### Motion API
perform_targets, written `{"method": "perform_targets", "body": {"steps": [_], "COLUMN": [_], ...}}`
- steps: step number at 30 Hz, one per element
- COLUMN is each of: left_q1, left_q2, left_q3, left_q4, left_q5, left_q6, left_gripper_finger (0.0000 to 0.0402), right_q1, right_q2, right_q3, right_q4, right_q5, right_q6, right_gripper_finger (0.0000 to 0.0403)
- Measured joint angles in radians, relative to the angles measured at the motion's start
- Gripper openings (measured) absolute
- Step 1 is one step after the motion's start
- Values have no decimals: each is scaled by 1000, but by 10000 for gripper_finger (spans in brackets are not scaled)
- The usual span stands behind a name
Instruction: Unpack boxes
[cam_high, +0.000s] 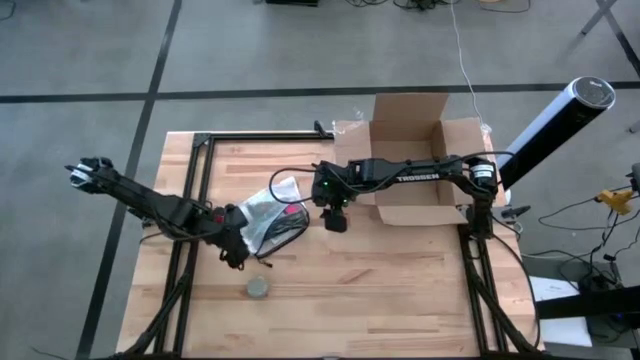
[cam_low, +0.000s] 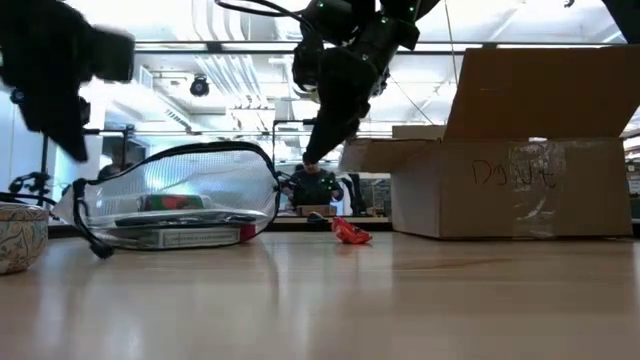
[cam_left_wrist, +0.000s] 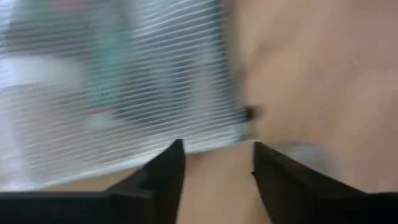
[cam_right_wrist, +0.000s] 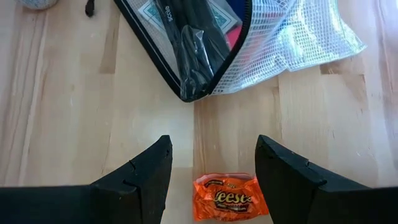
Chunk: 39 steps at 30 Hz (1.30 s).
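Observation:
The brown cardboard box (cam_high: 415, 160) stands open on its base at the table's far right, flaps up. A translucent mesh zip pouch (cam_high: 268, 215) lies flat on the table left of the box, its zip open, with dark items inside. An orange candy packet (cam_right_wrist: 229, 198) lies on the wood between pouch and box. My right gripper (cam_right_wrist: 214, 155) hangs open above the packet, one finger on either side, clear of it. My left gripper (cam_left_wrist: 217, 155) is open at the pouch's near left edge (cam_left_wrist: 205, 140), raised off the table, with nothing between its fingers.
A small round patterned bowl (cam_high: 258, 288) sits near the table's front, left of centre. A white cylinder (cam_high: 550, 125) slants up at the far right. My right arm (cam_high: 420, 175) spans the box's front. Bare wood (cam_high: 380, 290) lies along the near side.

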<state>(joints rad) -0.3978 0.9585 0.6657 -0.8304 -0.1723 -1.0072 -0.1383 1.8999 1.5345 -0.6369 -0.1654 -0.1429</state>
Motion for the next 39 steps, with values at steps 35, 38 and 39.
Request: {"method": "perform_targets", "body": {"steps": [35,38,39], "left_q1": [-230,-227,-226], "left_q2": [532,530,529], "left_q3": [203,203,203], "left_q4": [204,198,198], "left_q5": [156,156,156], "left_q6": [48,30,23], "left_gripper_finger": [395,395,395], "right_q1": [0,0,0], "right_q2": [0,0,0], "right_q3": [0,0,0], "right_q4": [21,21,21], "right_q5": [-3,-3,-3], "right_q6": [12,12,13], "right_gripper_finger": [199,199,199]}}
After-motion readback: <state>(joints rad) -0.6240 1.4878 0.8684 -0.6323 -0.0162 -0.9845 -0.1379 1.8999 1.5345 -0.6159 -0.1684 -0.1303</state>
